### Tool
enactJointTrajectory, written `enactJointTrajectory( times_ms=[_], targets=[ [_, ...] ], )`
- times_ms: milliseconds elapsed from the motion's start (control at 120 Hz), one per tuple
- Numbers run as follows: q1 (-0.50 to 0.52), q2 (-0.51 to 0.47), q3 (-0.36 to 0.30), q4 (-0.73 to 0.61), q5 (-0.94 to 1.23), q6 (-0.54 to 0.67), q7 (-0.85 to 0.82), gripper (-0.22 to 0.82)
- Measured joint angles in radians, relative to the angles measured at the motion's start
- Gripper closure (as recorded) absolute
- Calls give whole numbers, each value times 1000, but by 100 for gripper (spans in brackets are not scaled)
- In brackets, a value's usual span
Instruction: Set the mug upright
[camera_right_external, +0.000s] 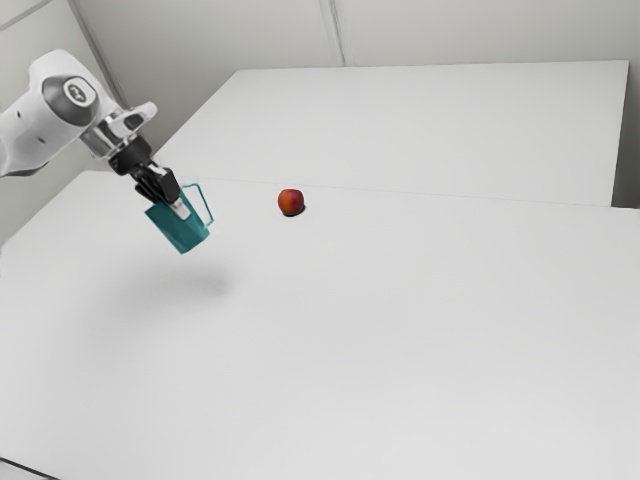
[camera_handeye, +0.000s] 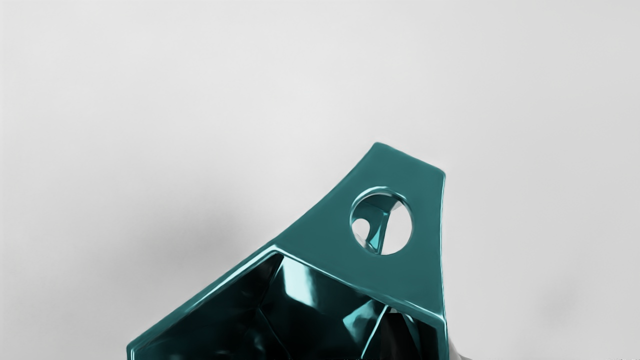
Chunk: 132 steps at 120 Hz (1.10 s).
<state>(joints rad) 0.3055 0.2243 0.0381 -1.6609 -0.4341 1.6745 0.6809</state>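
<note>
In the exterior view my gripper (camera_right_external: 178, 206) is up in the air on the left, shut on the wall of the teal mug (camera_right_external: 179, 231). The mug hangs tilted above the table, its handle toward the exterior view's right and its shadow below it. Seen from the wrist, the mug (camera_handeye: 320, 267) shows its open mouth and the handle piece with a round hole. There the gripper (camera_handeye: 437, 345) has one dark finger inside the mug and the other just outside the wall, partly hidden.
A red apple-like fruit (camera_right_external: 291, 202) rests on the white table (camera_right_external: 380, 330), toward the exterior view's right from the mug. Behind it is another white surface (camera_right_external: 430, 130), with pale walls beyond. A dark thin line crosses the exterior view's lower left corner.
</note>
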Motion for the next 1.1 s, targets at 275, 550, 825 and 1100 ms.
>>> enactJointTrajectory(
  times_ms=[275, 550, 825, 1100],
  targets=[
    [-57, -122, -38, -152, 164, 127, -105, 76],
    [-179, -217, -50, -275, 303, 230, -242, 78],
    [-182, -318, -90, -413, 391, 331, -383, 78],
    [-204, -357, -127, -524, 455, 437, -518, 79]
  ],
)
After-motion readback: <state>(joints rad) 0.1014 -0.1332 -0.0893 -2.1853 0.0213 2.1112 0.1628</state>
